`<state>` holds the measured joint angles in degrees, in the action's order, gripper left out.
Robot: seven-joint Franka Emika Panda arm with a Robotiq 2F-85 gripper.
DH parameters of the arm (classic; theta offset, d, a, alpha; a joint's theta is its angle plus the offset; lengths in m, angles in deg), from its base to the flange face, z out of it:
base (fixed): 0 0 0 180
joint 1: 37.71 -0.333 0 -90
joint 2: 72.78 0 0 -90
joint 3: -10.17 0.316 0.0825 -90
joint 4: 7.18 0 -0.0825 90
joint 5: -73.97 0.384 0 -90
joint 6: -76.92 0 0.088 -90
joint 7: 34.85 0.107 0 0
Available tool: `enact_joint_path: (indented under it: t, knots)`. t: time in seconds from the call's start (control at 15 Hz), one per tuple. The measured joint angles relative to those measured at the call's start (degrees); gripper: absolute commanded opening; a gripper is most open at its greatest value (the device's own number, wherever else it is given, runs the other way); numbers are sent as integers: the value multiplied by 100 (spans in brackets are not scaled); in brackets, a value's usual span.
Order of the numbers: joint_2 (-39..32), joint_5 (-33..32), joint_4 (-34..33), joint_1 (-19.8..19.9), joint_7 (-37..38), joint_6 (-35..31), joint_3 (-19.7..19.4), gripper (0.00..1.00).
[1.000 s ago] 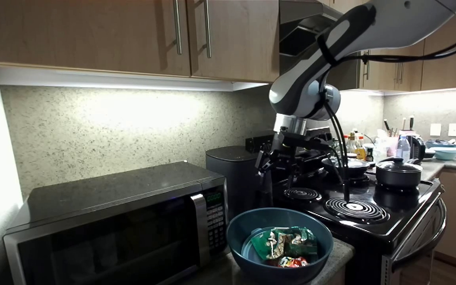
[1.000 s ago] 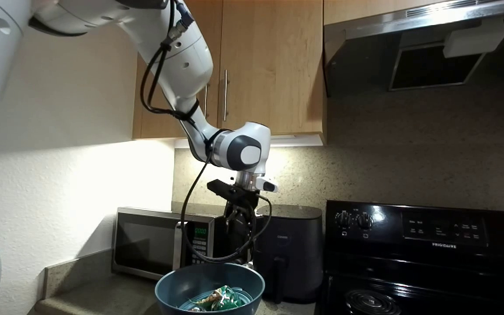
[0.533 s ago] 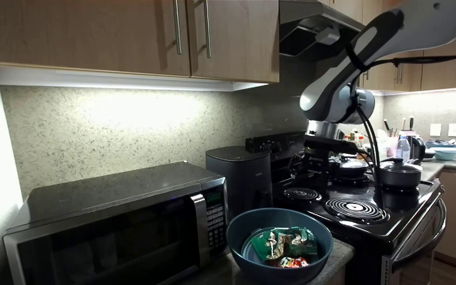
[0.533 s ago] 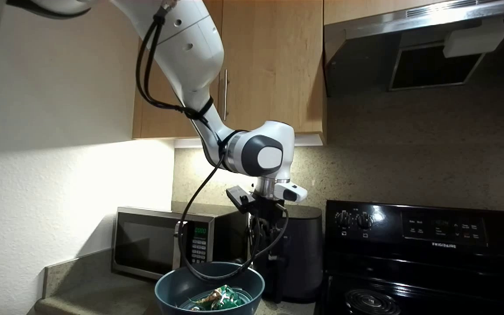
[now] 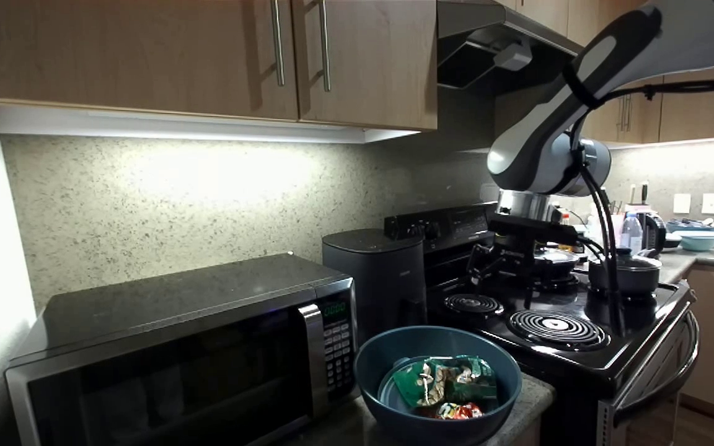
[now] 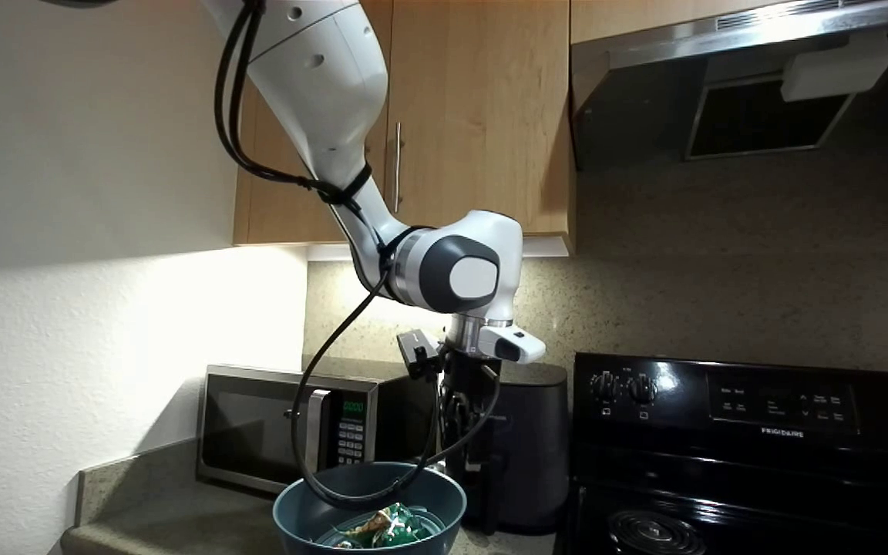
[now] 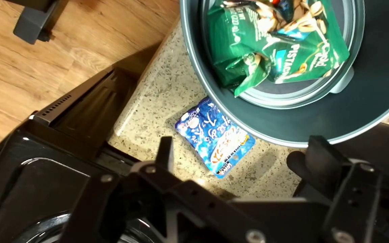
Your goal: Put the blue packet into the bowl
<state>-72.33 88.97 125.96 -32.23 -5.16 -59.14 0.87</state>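
While the black 2-fingered gripper (image 7: pixel 241 141) hangs with fingers spread and nothing held, the flat, glossy blue packet (image 7: pixel 214 138) lies ungrasped.
It rests on the speckled, stone-look counter (image 7: pixel 154 98), 1 edge hidden in the wrist view by the rim of the deep, round, smooth teal bowl (image 7: pixel 383 54); the approach should probably centre on the packet's free end, drop straight and keep both fingers off that rim, since the thin, likely pliant wrapper wants a deep pinch close to the counter.
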Motion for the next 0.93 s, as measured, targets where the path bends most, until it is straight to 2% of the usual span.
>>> enact_joint_path:
  t: [0.2,0.4,0.67,0.93]
  knots:
    - [-17,3,-11,1,0,0,1,100]
    - [-161,269,-40,59,0,0,-19,100]
    - [-656,758,-189,220,-31,-8,-99,100]
    - [-1212,932,-448,347,-30,-43,-137,100]
